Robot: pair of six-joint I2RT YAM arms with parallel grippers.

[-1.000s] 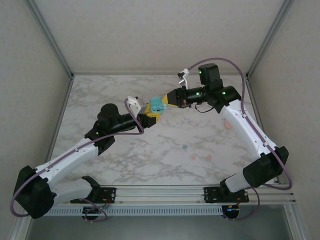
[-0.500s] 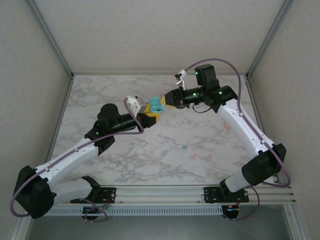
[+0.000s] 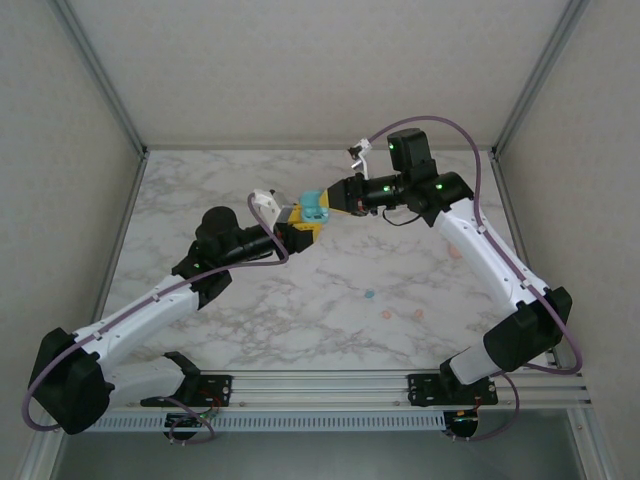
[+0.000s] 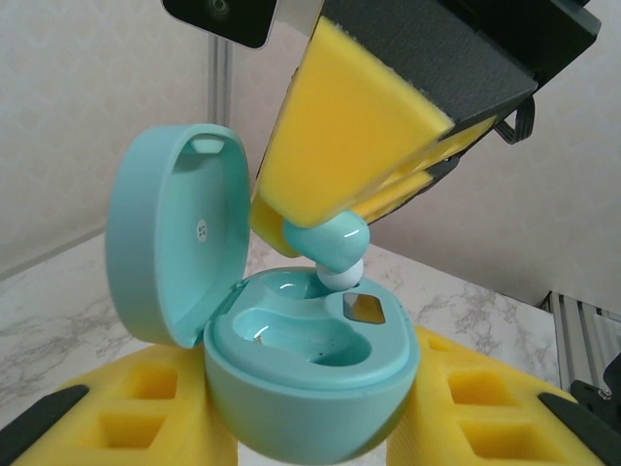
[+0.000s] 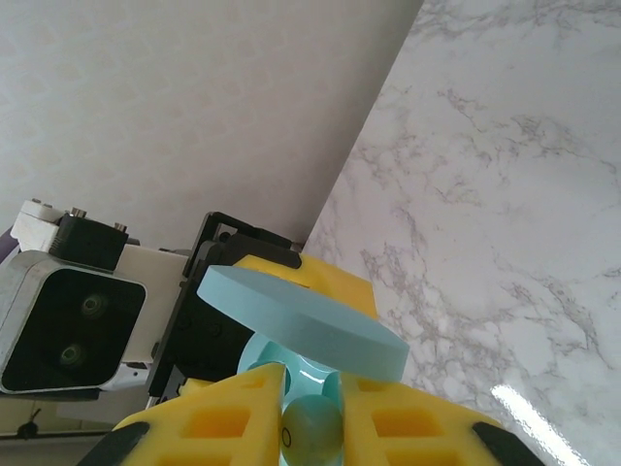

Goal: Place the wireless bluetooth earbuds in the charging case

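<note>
Teal earbud (image 4: 335,245) pinched in right jaws, tip down at open teal case (image 4: 310,374) clamped in left jaws, left arm (image 3: 150,310) and right arm (image 3: 490,250) meeting above surface (image 3: 300,300).

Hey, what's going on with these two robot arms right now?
The left gripper holds an open teal charging case, its lid flipped back. The right gripper pinches a teal earbud between its yellow pads, with the earbud's white tip at one socket of the case; it doesn't look seated yet. A few small pink and blue things lie on the marble table.
</note>
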